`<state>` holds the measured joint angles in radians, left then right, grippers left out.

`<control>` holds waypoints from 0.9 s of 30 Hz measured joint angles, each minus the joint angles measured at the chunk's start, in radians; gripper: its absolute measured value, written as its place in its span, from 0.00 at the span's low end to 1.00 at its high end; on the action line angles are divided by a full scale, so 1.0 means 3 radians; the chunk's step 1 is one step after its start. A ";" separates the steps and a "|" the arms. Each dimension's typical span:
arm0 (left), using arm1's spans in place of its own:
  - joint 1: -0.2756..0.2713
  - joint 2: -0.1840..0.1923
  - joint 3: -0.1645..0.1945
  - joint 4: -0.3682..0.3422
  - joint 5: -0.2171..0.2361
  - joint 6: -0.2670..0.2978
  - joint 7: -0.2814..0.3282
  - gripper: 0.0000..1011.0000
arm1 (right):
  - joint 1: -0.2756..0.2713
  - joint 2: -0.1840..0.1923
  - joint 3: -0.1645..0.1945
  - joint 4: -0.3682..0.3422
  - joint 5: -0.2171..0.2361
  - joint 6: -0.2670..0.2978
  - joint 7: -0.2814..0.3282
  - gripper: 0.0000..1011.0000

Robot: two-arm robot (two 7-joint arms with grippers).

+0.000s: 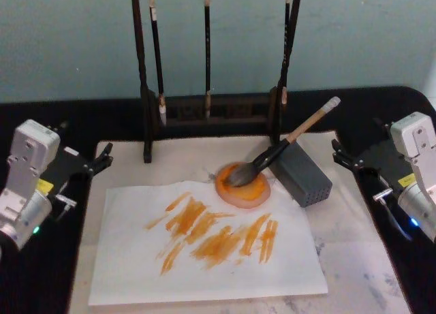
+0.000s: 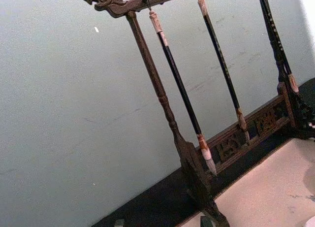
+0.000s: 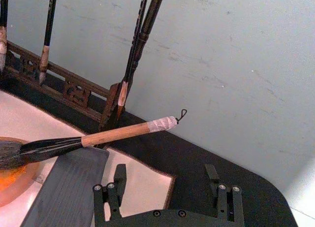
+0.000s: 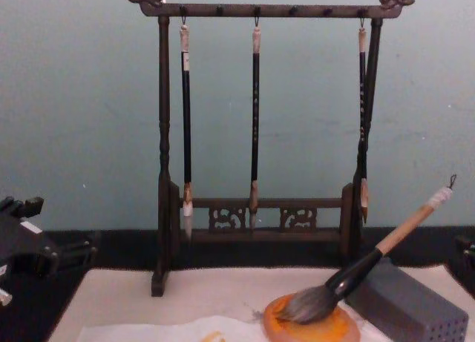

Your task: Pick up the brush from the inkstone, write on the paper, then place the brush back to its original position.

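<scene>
Brush (image 1: 279, 149) bristles rest on the inkstone (image 1: 255, 195), handle propped graspable on the grey block (image 1: 303, 181) toward two o'clock — left gripper (image 1: 102, 161), right gripper (image 1: 343, 157) both wide open.

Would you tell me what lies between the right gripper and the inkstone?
In the head view, a grey perforated block stands there, the brush's shaft passing over it.

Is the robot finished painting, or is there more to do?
It looks finished. Done: orange strokes mark the paper, and the brush rests with its bristles on the inkstone, its shaft on the grey block. In hand: nothing; the left gripper and right gripper sit open at the sides. Left: apparently nothing.
</scene>
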<state>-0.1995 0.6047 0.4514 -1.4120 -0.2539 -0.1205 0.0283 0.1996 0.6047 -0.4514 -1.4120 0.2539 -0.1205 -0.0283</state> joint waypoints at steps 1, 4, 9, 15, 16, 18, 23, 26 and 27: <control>0.0000 0.0000 0.0000 0.0000 0.0000 0.0000 0.0000 0.99 | 0.0000 0.0000 0.0000 0.0000 0.0000 0.0000 0.0000 0.99; 0.0000 0.0000 0.0000 0.0000 0.0000 0.0000 0.0000 0.99 | 0.0000 0.0000 0.0000 0.0000 0.0000 0.0000 0.0000 0.99; 0.0000 0.0000 0.0000 0.0000 0.0000 0.0000 0.0000 0.99 | 0.0000 0.0000 0.0000 0.0000 0.0000 0.0000 0.0000 0.99; 0.0000 0.0000 0.0000 0.0000 0.0000 0.0000 0.0000 0.99 | 0.0000 0.0000 0.0000 0.0000 0.0000 0.0000 0.0000 0.99; 0.0000 0.0000 0.0000 0.0000 0.0000 0.0000 0.0000 0.99 | 0.0000 0.0000 0.0000 0.0000 0.0000 0.0000 0.0000 0.99; 0.0000 0.0000 0.0000 0.0000 0.0000 0.0000 0.0000 0.99 | 0.0000 0.0000 0.0000 0.0000 0.0000 0.0000 0.0000 0.99; 0.0000 0.0000 0.0000 0.0000 0.0000 0.0000 0.0000 0.99 | 0.0000 0.0000 0.0000 0.0000 0.0000 0.0000 0.0000 0.99; 0.0000 0.0000 0.0000 0.0000 0.0000 0.0000 0.0000 0.99 | 0.0000 0.0000 0.0000 0.0000 0.0000 0.0000 0.0000 0.99; 0.0000 0.0000 0.0000 0.0000 0.0000 0.0000 0.0000 0.99 | 0.0000 0.0000 0.0000 0.0000 0.0000 0.0000 0.0000 0.99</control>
<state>-0.1996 0.6047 0.4514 -1.4119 -0.2539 -0.1205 0.0283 0.1995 0.6047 -0.4514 -1.4120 0.2539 -0.1205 -0.0282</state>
